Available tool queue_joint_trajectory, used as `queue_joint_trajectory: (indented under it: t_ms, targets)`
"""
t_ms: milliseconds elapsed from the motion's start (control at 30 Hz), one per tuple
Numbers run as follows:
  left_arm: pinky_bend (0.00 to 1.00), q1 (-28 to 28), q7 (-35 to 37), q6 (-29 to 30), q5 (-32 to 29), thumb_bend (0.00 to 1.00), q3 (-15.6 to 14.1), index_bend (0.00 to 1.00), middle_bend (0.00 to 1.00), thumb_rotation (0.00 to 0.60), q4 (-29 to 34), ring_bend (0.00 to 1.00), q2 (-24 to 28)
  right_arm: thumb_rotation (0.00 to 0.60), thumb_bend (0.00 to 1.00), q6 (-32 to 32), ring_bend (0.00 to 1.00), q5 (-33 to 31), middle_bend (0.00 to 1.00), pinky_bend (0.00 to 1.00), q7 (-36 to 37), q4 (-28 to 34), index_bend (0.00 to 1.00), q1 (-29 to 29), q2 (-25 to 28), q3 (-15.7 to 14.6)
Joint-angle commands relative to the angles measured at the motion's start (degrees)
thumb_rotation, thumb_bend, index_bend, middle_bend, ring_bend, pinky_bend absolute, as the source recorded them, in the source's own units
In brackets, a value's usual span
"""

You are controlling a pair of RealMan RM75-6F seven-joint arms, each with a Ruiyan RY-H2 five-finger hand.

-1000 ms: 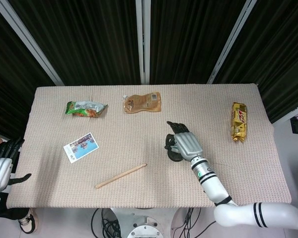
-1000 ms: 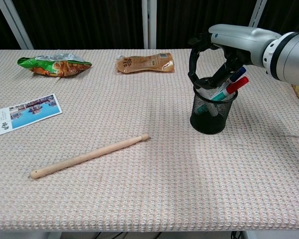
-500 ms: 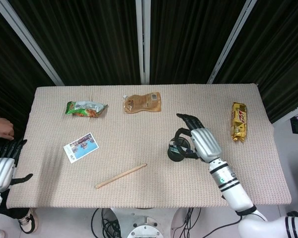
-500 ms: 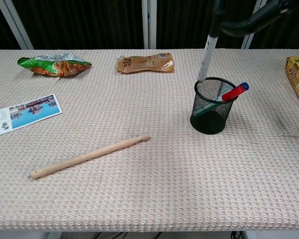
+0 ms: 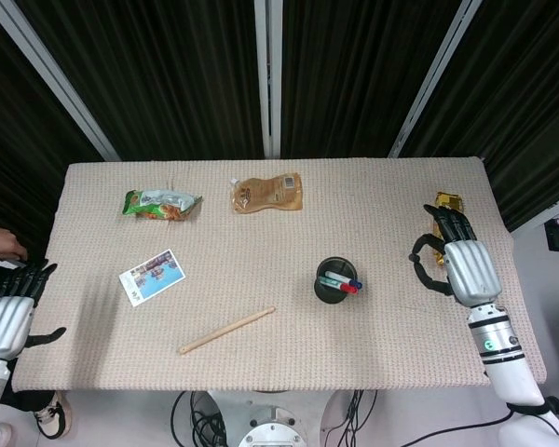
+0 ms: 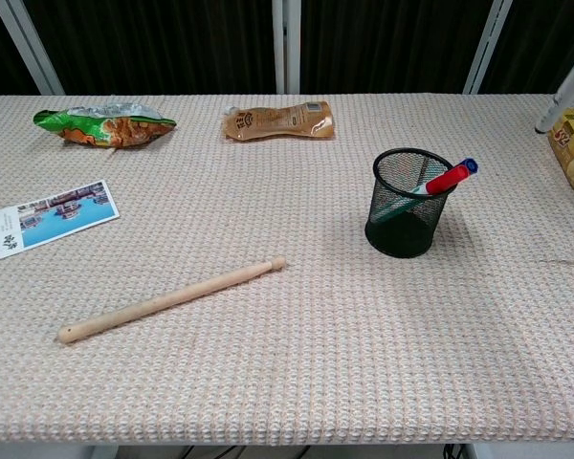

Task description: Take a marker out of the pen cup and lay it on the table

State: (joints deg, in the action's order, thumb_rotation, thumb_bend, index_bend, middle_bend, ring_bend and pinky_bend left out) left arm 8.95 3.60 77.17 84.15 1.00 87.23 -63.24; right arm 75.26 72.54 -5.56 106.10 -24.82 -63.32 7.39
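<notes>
Since the earlier frames the right hand [image 5: 466,265] has swung away from the pen cup [image 5: 336,281] out to the 3 o'clock side of the tabletop [image 5: 261,363], carrying the white marker [image 6: 564,94] it drew out of the cup. In the head view that hand hovers over the right edge of the cloth, partly covering the yellow snack packet [image 5: 444,201], fingers [image 5: 419,253] curled downward around the marker. The chest view shows only the marker's white barrel, slanting in from the upper right corner above the yellow packet; the hand itself is out of that frame. The marker is off the tabletop, well apart from the cup.

The black mesh pen cup stands upright right of centre, with a red-capped marker [image 6: 447,179] and a blue-capped one [image 6: 469,165] leaning toward 3 o'clock inside it.

The left hand [image 5: 6,313] hangs beyond the tabletop's 9 o'clock edge, holding nothing, fingers spread apart and pointing toward 12 o'clock.

A wooden stick [image 5: 226,331] lies toward 7 o'clock from the cup, slanted. A picture card [image 5: 153,276] sits at the left side. A green snack bag [image 5: 160,203] lies at 11 o'clock and a brown pouch [image 5: 266,193] at 12 o'clock along the far edge.
</notes>
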Motion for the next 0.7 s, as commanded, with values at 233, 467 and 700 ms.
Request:
queue_joint_trajectory:
  t_ms: [233,467,700]
  targets:
    - [0.0,0.13,-0.58,-0.22,-0.18,0.11,-0.01,0.04,0.0,0.6,0.28,0.0,0.11,0.6,0.36,-6.78,0.0,-1.1,0.05,0.0,1.28,-14.23,0.67,1.92,-9.81,-4.52]
    - [0.0,0.13,-0.48,-0.29,-0.3,0.11,-0.02,0.04,0.0,0.6,0.12,0.0,0.0,0.6,0.18,-9.72,0.0,2.17,0.0,0.0,2.8,-12.91,0.0,1.89,-8.19,-6.3]
    - [0.0,0.23,-0.36,-0.07,-0.08,0.11,0.08,0.04,0.0,0.6,0.43,0.0,0.29,0.6,0.09,0.47,0.0,11.42,0.0,0.0,9.63,-12.99,0.0,6.12,-6.12,-6.65]
